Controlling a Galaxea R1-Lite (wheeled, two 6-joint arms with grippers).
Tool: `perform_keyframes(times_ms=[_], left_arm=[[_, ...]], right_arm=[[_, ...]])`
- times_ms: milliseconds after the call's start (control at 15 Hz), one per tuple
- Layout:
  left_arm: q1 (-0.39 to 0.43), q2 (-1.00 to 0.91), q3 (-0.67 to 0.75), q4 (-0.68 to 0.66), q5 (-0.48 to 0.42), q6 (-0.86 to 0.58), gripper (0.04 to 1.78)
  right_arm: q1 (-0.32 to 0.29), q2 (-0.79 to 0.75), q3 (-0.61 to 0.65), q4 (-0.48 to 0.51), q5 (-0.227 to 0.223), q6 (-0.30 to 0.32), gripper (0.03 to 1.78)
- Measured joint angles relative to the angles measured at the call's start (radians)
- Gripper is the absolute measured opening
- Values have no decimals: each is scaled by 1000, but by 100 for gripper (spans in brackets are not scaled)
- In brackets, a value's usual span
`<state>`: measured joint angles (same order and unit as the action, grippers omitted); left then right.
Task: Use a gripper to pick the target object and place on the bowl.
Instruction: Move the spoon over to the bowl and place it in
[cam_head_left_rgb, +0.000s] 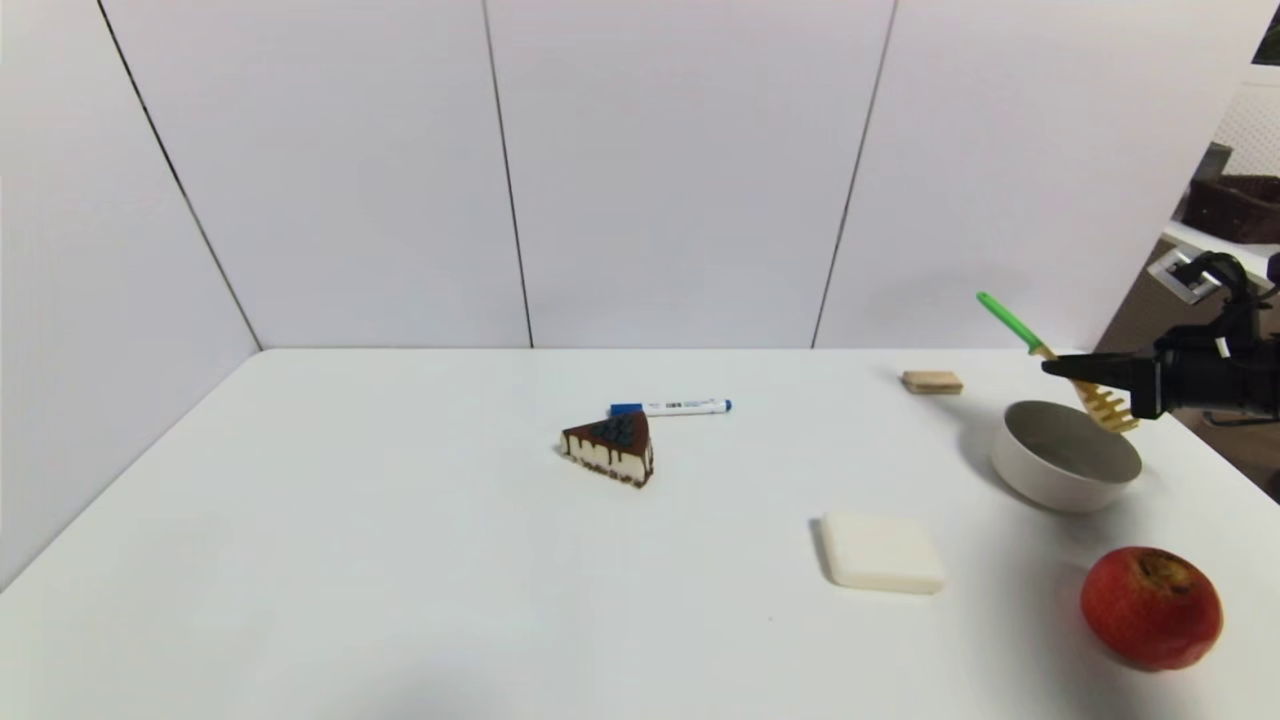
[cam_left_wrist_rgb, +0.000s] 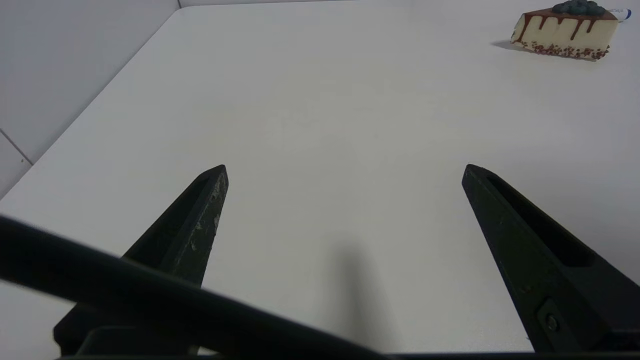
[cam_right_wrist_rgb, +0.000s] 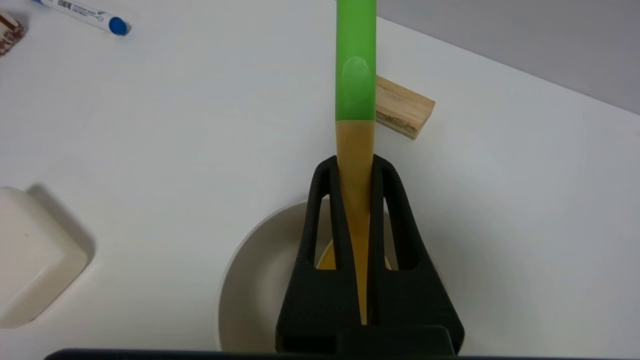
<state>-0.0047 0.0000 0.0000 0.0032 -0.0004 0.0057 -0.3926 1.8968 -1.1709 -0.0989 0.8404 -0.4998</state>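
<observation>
White wall panels close off the back of our white counter (cam_head_left_rgb: 400, 560), where a cake slice (cam_head_left_rgb: 609, 450), a blue-capped marker (cam_head_left_rgb: 670, 407), a small wooden block (cam_head_left_rgb: 931, 381), a flat white block (cam_head_left_rgb: 882, 552) and a red apple (cam_head_left_rgb: 1151, 606) lie spread out. Our right tool (cam_head_left_rgb: 1068, 368) is pinched on the pasta spoon (cam_head_left_rgb: 1060, 365), gripping the yellow neck just below where the green handle begins. The handle slants up and away toward the wall, while the toothed head hangs over the far rim of the bowl (cam_head_left_rgb: 1065, 456). In the right wrist view the two fingers (cam_right_wrist_rgb: 327, 200) press flat against the neck on both sides, with the bowl directly beneath.

We judge the spoon light and rigid, a smooth plastic toy (so likely a bit slippery under hard fingers). The neck seems a sensible place to hold: narrow enough to close on, and near the head. The long handle could still make it pivot if the grip eases. On release we expect it to tip or bounce rather than settle, since the handle sticks out past the bowl's rim.

Our left tool (cam_left_wrist_rgb: 345, 170) hangs spread wide and holding nothing, above bare counter well away from the bowl.
</observation>
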Motion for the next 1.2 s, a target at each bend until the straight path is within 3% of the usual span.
perform_keyframes(times_ms=[133, 1000, 1200], left_arm=[[0, 0, 0, 0, 0, 0, 169], [0, 0, 0, 0, 0, 0, 169], [0, 0, 0, 0, 0, 0, 169]], right_arm=[[7, 20, 16, -45, 15, 0, 11], [10, 59, 44, -53, 30, -25, 11], [11, 63, 46, -51, 29, -26, 63]])
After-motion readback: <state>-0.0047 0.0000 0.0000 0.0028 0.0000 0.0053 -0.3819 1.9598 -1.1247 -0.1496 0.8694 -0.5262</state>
